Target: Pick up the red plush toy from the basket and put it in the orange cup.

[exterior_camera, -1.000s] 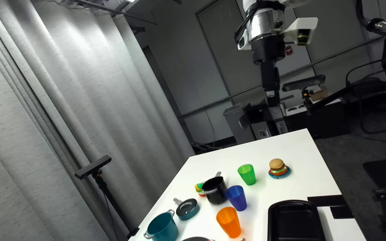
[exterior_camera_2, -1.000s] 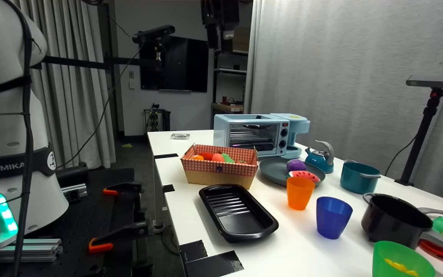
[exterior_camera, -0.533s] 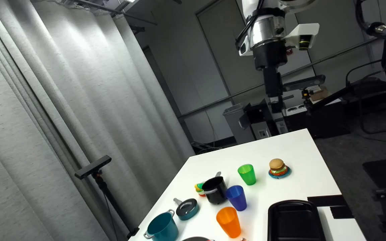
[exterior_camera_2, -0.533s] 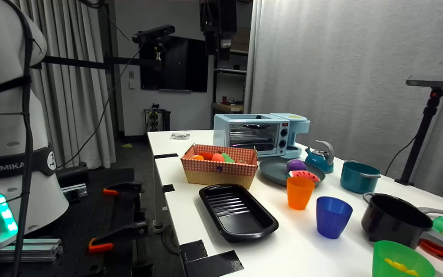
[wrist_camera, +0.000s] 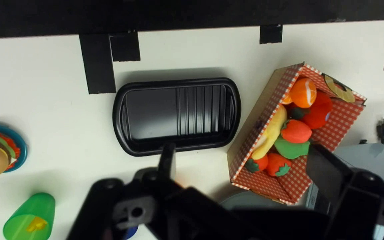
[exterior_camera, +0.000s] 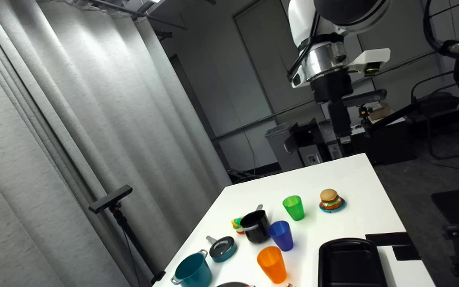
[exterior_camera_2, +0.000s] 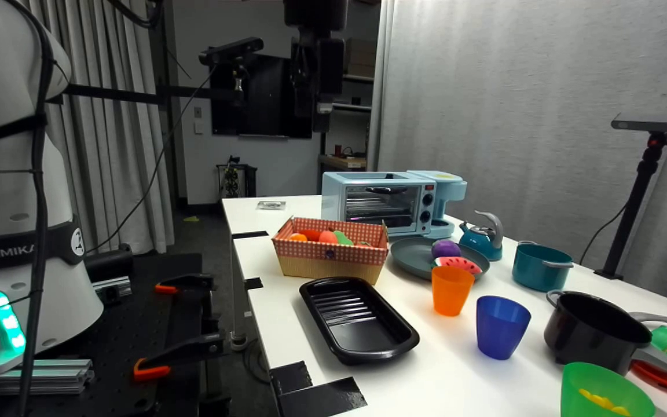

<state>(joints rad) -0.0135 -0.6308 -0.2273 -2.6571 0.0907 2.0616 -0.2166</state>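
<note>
Several red plush toys lie in the red-checkered basket [wrist_camera: 342,121], among them a round light-red one [wrist_camera: 296,131], a larger red one [wrist_camera: 318,111] and a red one with green leaves [wrist_camera: 277,163]; which is meant I cannot tell. In an exterior view the basket [exterior_camera_2: 333,266] stands behind the black tray. The orange cup [exterior_camera_2: 451,289] is upright on the table, and shows as an orange cup [exterior_camera: 271,265] in an exterior view too; my gripper mostly hides it in the wrist view. High above the table, my gripper [wrist_camera: 245,160] is open, holding nothing.
A black tray [wrist_camera: 175,113] lies beside the basket. A blue cup [exterior_camera_2: 501,327], black pot [exterior_camera_2: 594,330] and green cup [exterior_camera_2: 605,394] stand past the orange cup. Behind are a grey plate [exterior_camera_2: 414,258] and a light-blue toaster oven [exterior_camera_2: 380,202]. A toy burger [exterior_camera: 330,198] sits apart.
My gripper has come down in both exterior views, tilting a little and shifting sideways. It has stayed open, and the objects on the table have not moved.
</note>
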